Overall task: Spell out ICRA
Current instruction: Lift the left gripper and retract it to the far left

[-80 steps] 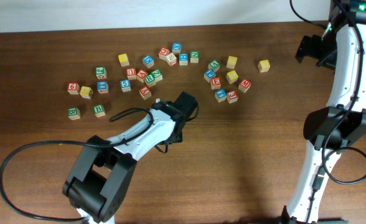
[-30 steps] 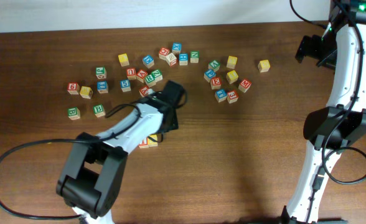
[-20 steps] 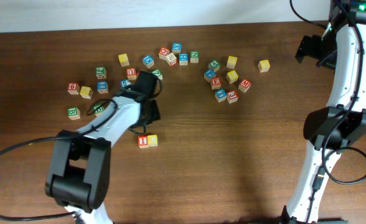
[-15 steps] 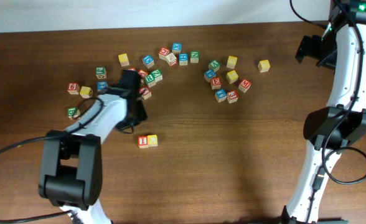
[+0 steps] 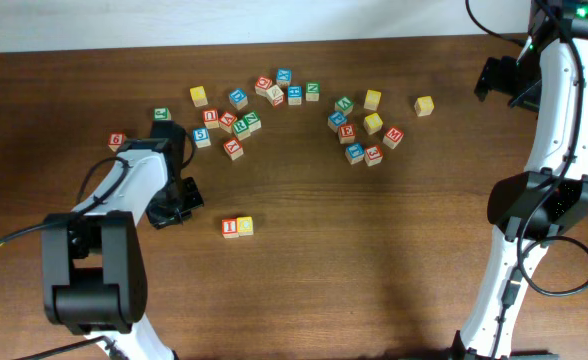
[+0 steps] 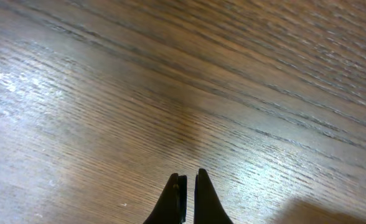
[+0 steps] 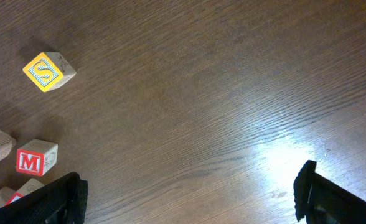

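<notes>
My left gripper (image 6: pixel 188 176), clenched empty, hangs beyond and left of the I (image 5: pixel 230 227). The C (image 5: pixel 245 225) touches the I's right side. R and A, which I cannot pick out, lie among the cubes (image 5: pixel 241 127) beyond the I.

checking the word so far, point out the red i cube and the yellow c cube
red I cube (image 5: pixel 230 227): overhead view, middle of its top face.
yellow C cube (image 5: pixel 245 225): overhead view, middle of its top face.
</notes>
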{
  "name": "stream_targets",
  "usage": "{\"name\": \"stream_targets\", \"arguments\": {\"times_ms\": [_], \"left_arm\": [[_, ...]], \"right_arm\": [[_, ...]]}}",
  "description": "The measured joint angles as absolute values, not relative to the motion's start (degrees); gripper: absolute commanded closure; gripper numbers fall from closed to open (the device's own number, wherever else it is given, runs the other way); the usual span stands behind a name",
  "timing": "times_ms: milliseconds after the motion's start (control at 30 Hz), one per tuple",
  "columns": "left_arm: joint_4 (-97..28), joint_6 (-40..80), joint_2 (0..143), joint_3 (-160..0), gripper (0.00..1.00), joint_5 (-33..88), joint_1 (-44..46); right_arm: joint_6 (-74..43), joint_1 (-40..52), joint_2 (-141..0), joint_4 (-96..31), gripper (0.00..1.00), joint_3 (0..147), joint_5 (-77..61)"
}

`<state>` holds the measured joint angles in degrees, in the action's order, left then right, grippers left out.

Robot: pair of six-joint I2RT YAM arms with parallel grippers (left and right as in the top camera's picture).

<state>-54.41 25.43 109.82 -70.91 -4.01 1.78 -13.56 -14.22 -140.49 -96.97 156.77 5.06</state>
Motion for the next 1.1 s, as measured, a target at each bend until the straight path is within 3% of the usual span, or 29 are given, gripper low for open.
{"name": "stream_targets", "arguments": {"times_ms": [167,400,433,467,500,533,1100], "left_arm": [[-53.2,23.5,107.5,-70.9,1.0,-1.5,-0.1],[-48.9,23.6,89.2,-71.1,1.0,-0.4,-10.8],[-48.6,23.7,87.7,-71.2,0.91,-0.4,-12.5],[-48.6,23.8,87.1,-71.2,0.76,-0.4,-13.4],[-48.6,23.7,86.9,-71.2,0.44,-0.4,-14.1],[-48.6,24.2,86.9,-71.2,0.01,-0.4,-14.8],[-49.0,24.6,86.9,-71.1,0.01,-0.3,-15.3]], "right_arm": [[-13.5,-14.2,-140.5,-97.0,0.02,156.8,5.1],[-13.5,-14.2,-140.5,-97.0,0.02,156.8,5.1],[-13.5,-14.2,-140.5,-97.0,0.02,156.8,5.1],[-13.5,-14.2,-140.5,-97.0,0.02,156.8,5.1],[-13.5,-14.2,-140.5,-97.0,0.02,156.8,5.1],[-13.5,-14.2,-140.5,-97.0,0.02,156.8,5.1],[-13.5,-14.2,-140.5,-97.0,0.02,156.8,5.1]]}}
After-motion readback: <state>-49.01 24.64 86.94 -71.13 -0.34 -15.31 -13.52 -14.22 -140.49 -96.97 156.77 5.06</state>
